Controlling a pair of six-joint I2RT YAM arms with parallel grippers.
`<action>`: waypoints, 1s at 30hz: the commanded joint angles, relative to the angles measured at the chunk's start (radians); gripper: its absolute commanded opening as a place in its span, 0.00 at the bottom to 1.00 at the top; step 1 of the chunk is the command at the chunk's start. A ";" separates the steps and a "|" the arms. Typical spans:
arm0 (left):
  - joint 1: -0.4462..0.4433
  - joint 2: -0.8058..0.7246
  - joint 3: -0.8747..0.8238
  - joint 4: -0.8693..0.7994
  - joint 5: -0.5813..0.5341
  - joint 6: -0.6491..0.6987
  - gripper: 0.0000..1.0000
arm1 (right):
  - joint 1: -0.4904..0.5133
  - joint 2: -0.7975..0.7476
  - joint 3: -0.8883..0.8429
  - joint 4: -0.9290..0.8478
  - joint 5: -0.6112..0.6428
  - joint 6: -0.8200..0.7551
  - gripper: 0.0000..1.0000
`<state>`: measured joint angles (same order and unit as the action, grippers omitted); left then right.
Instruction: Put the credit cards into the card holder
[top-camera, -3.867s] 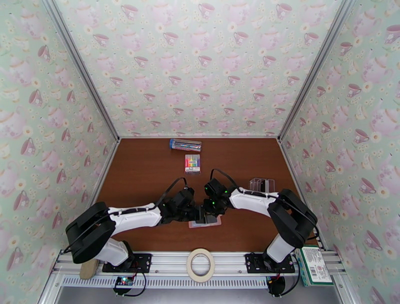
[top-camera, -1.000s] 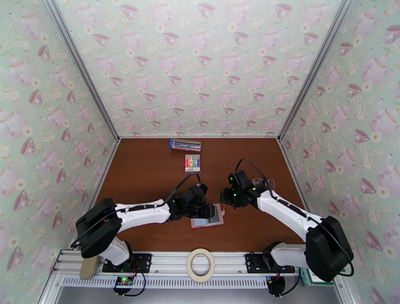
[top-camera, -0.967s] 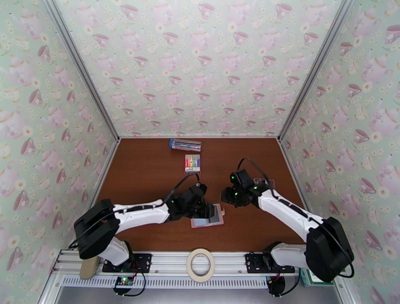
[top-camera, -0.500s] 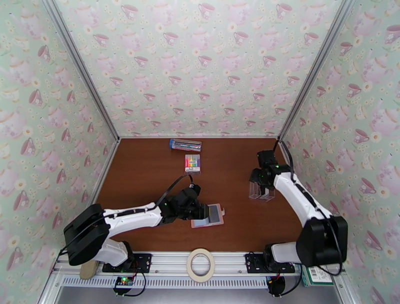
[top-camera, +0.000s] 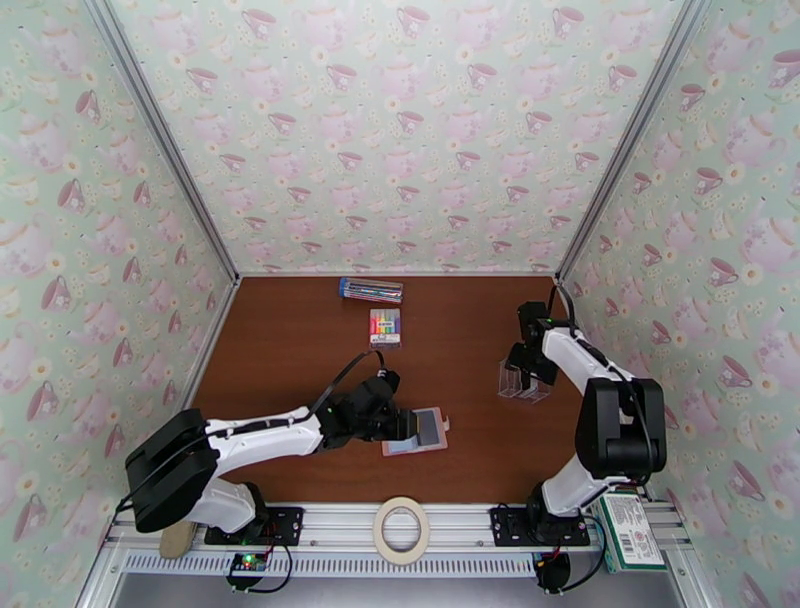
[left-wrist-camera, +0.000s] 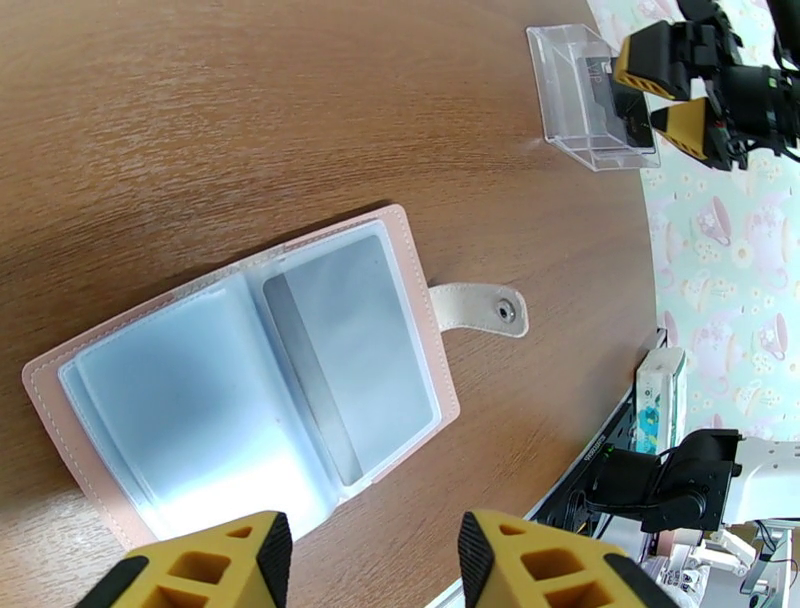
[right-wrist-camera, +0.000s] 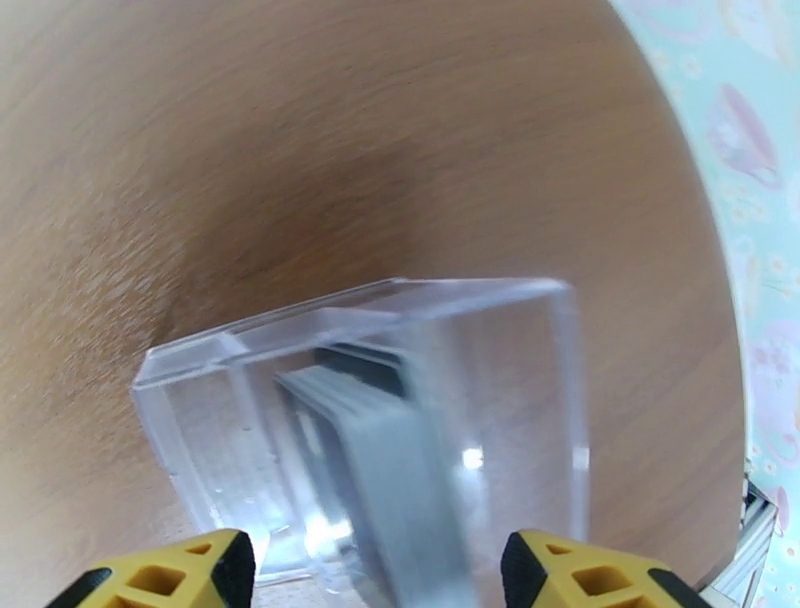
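While the card holder (left-wrist-camera: 190, 400) lies spread open and flat on the desk (top-camera: 300, 340), toward the front edge and about midway across, the left jaws hang just off its left side, released, with nothing between them. On the left wrist camera their two yellow tips stand apart at the bottom of the view, short of the pink cover's near edge. One grey card (left-wrist-camera: 360, 360), with a darker band along one long side, sits in the clear sleeve on the strap's side. The snap strap (left-wrist-camera: 480, 308) lies flat on the wood, pointing away from the fold.

Well to the right, the other credit cards (right-wrist-camera: 385, 460) stand on edge as a small stack inside a clear box (right-wrist-camera: 510, 400), which rests on the desk near the right wall. The right arm (top-camera: 580, 360) reaches down over that box. The right jaws are parted wide above it, each yellow tip to one side of the stack and apart from it, gripping nothing. Whether the tips touch the box's walls I cannot tell.

Toward the back of the desk lie a marker pack (top-camera: 385, 326) and, behind it, a pen box (top-camera: 371, 290), both well apart from the holder. A tape roll (top-camera: 379, 531) rests on the front rail between the arm bases, and a green-and-white carton (top-camera: 627, 535) sits at the rail's right end.
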<state>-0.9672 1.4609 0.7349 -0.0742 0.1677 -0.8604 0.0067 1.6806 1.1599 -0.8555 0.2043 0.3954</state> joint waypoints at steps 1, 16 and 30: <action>0.005 0.008 -0.008 0.016 0.007 0.011 0.51 | 0.000 0.041 0.038 0.001 -0.090 -0.039 0.67; 0.006 0.026 0.008 0.013 0.017 0.015 0.51 | 0.102 0.070 0.078 0.000 -0.218 -0.116 0.57; 0.006 0.042 0.017 0.019 0.025 0.015 0.51 | 0.139 0.056 0.085 -0.116 -0.083 -0.163 0.43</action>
<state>-0.9672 1.4815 0.7349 -0.0628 0.1719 -0.8600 0.1379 1.7447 1.2259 -0.9157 0.0711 0.2577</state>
